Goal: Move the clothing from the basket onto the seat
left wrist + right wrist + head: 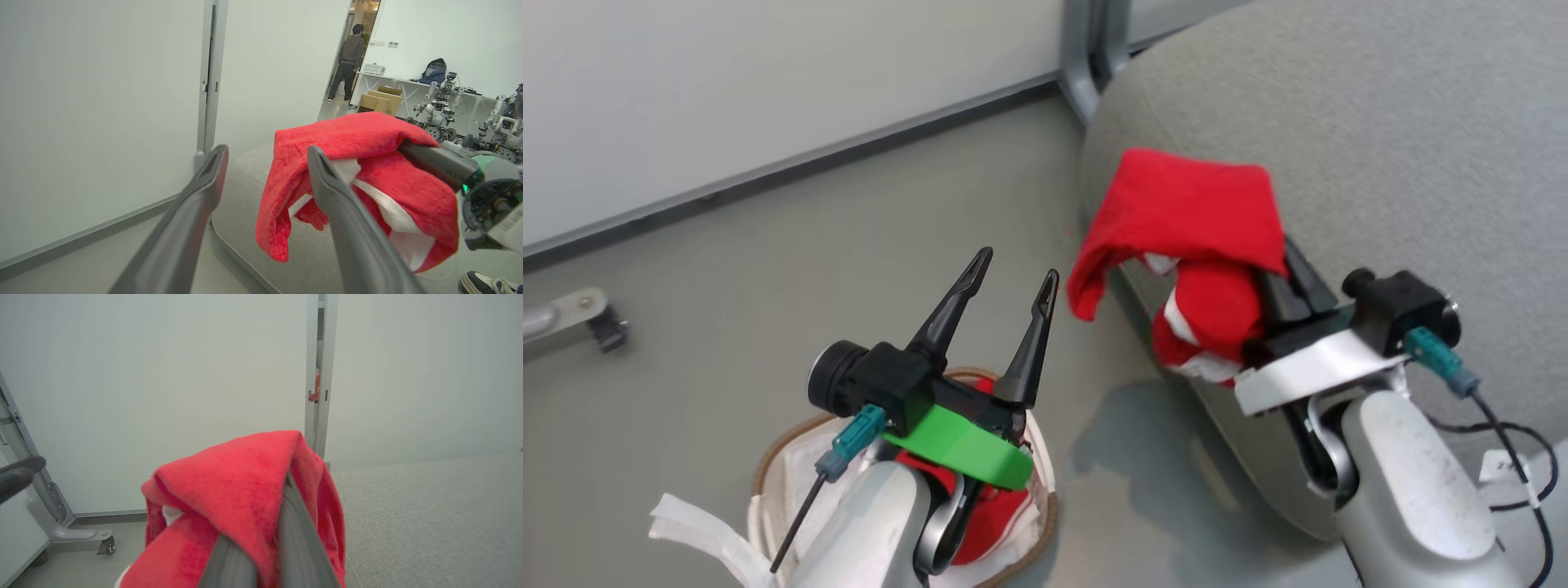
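Pale wall panels [727, 98] were faced while the clothing [1184, 220] was held in the closed right gripper [1294, 282] — seat [1380, 147] just beneath, left gripper [1019, 268] spread empty to its left — release judged next.

The grey floor [849, 245] is seen bearing the basket [783, 438], set apart to the left of the seat [1380, 122], itself stood there.
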Robot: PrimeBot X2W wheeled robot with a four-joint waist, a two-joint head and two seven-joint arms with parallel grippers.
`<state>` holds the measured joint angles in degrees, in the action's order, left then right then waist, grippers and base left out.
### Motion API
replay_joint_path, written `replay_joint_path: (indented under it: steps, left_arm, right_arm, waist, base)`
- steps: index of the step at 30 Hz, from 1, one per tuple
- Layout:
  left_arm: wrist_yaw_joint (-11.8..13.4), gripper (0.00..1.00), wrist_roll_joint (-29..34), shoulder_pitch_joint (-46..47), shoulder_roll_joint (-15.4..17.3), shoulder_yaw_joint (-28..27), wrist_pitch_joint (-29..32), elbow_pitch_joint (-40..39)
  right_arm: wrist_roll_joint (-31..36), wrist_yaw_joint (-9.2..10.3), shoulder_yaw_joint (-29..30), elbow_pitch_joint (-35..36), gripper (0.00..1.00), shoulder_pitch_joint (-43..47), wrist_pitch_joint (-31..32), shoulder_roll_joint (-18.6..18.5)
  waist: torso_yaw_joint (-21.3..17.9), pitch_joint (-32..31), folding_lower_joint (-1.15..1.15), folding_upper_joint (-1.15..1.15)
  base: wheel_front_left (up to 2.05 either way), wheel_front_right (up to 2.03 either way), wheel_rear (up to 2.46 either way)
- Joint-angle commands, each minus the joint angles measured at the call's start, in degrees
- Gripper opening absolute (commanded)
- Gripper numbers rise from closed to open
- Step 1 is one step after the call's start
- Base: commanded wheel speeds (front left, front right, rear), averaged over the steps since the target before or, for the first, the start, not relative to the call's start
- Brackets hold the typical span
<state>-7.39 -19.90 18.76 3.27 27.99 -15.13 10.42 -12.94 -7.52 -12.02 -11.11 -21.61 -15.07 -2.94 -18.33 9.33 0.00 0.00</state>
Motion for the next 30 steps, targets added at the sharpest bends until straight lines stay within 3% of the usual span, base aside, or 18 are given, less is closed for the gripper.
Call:
replay_joint_path:
  steps: [1, 6, 21, 29, 30]
  left_arm:
    - [-0.1, 1.0, 0.8, 1.2, 1.0, 0.1, 0.0, 0.2]
    - [-0.1, 1.0, 1.1, 3.2, 2.1, 1.3, 0.0, 1.2]
    - [-0.1, 1.0, 1.5, 9.4, 7.9, 1.7, 0.0, 1.6]
    - [-0.1, 1.0, 1.5, 11.1, 7.7, 0.4, 0.0, 0.9]
    - [-0.1, 1.0, 1.4, 11.1, 7.5, 0.4, 0.0, 1.0]
  right_arm:
    - [0.9, 0.06, 0.9, 0.1, 0.0, -2.0, -0.2, -0.1]
    - [3.4, 0.06, 6.4, -2.3, 0.0, -7.4, -0.2, -3.2]
    - [16.2, 0.07, 22.2, -16.2, 0.0, -25.6, -0.2, -13.9]
    - [24.6, 0.06, 32.3, -26.9, 0.0, -29.0, -0.1, -14.4]
    - [25.3, 0.06, 33.6, -28.2, 0.22, -29.1, -0.2, -14.2]
  waist:
    - [-5.2, 5.1, 0.0, 0.0]
    - [-5.8, 10.1, 0.0, 0.0]
    - [0.0, 25.4, 0.0, 0.0]
    - [4.0, 29.1, 0.0, 0.0]
    - [4.3, 29.2, 0.0, 0.0]
  base:
    - [0.0, 0.0, 0.0]
    - [0.0, 0.0, 0.0]
    - [0.0, 0.0, 0.0]
    - [0.0, 0.0, 0.0]
    - [0.0, 0.0, 0.0]
